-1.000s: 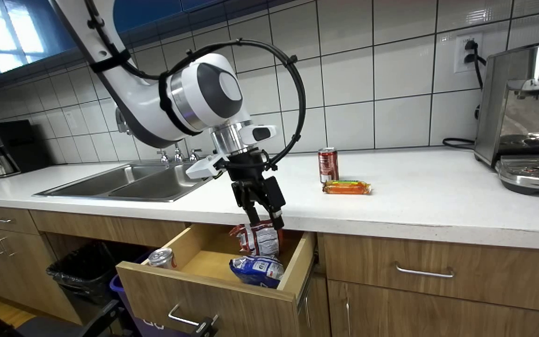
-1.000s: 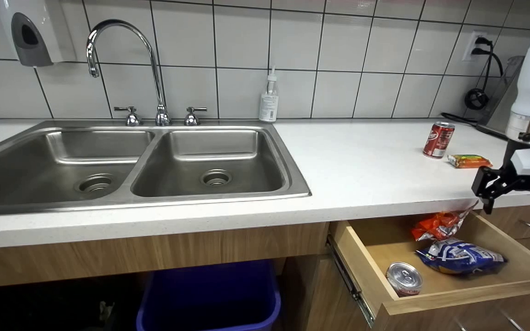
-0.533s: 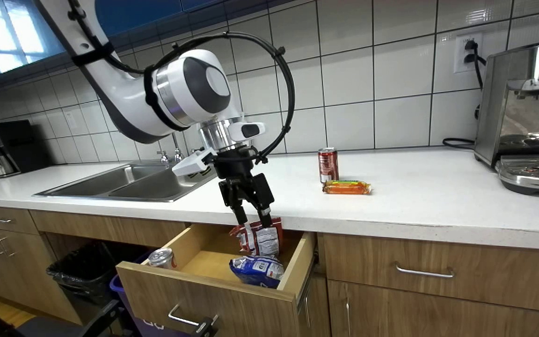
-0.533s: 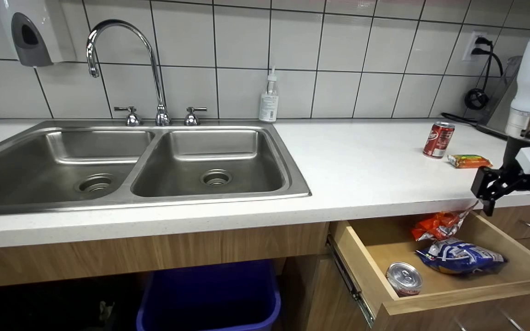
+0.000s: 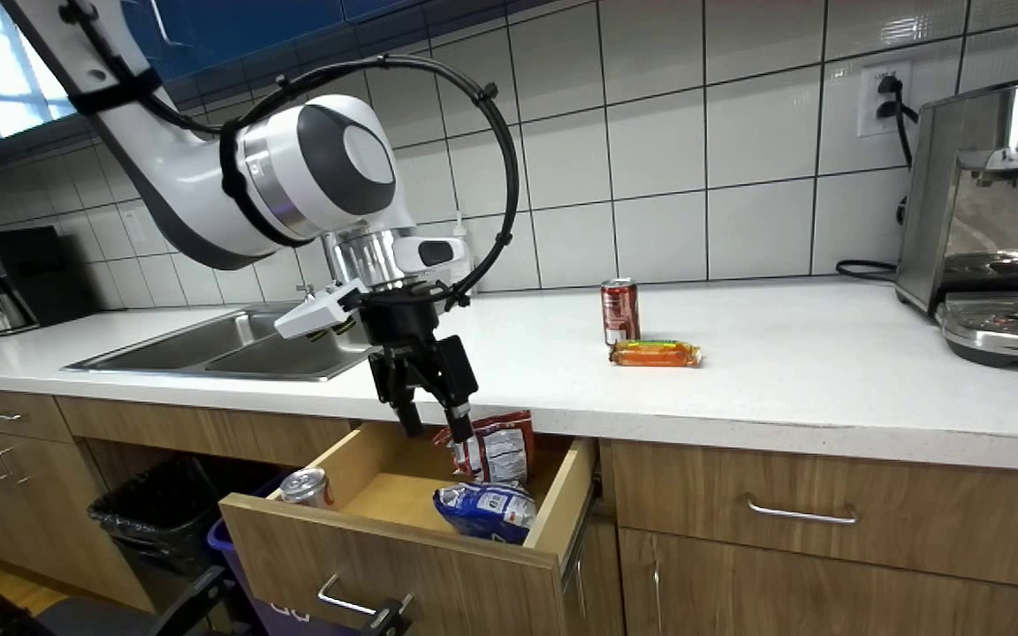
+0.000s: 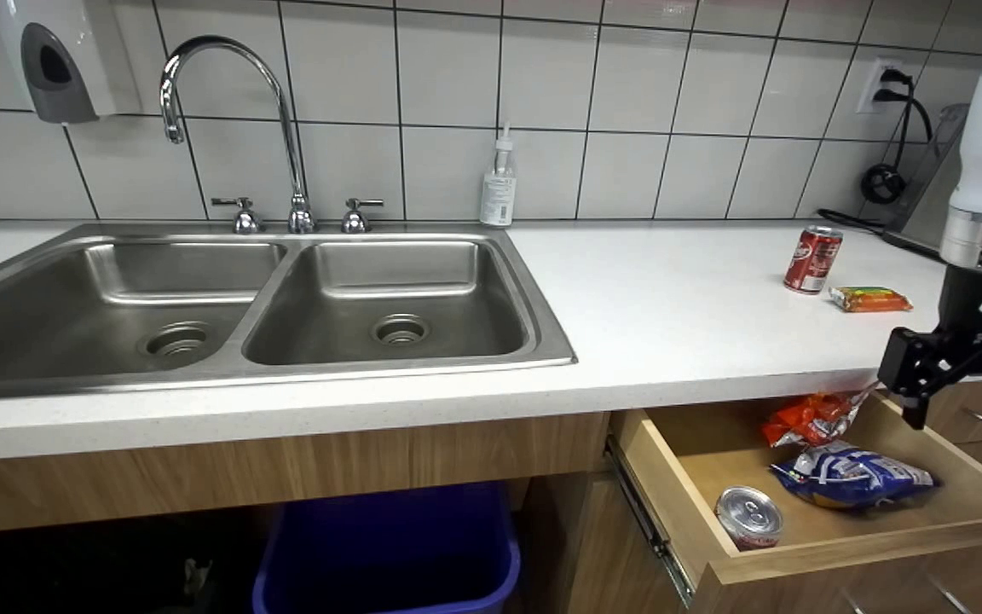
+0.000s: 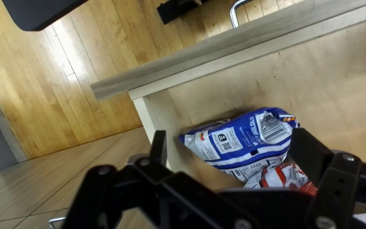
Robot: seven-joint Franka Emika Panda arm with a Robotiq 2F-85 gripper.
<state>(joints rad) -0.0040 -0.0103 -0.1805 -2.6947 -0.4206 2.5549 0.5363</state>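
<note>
Though apart, blue bag below claw.

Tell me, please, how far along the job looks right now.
Done, it seems: the drawer stands open, with a silver can, a blue bag and a red bag inside. In hand: nothing is gripped; the jaws stand open and appear to hang over the drawer. Left, perhaps: the red can and the packet sit on the counter, outside the drawer, which is not yet closed.
</note>
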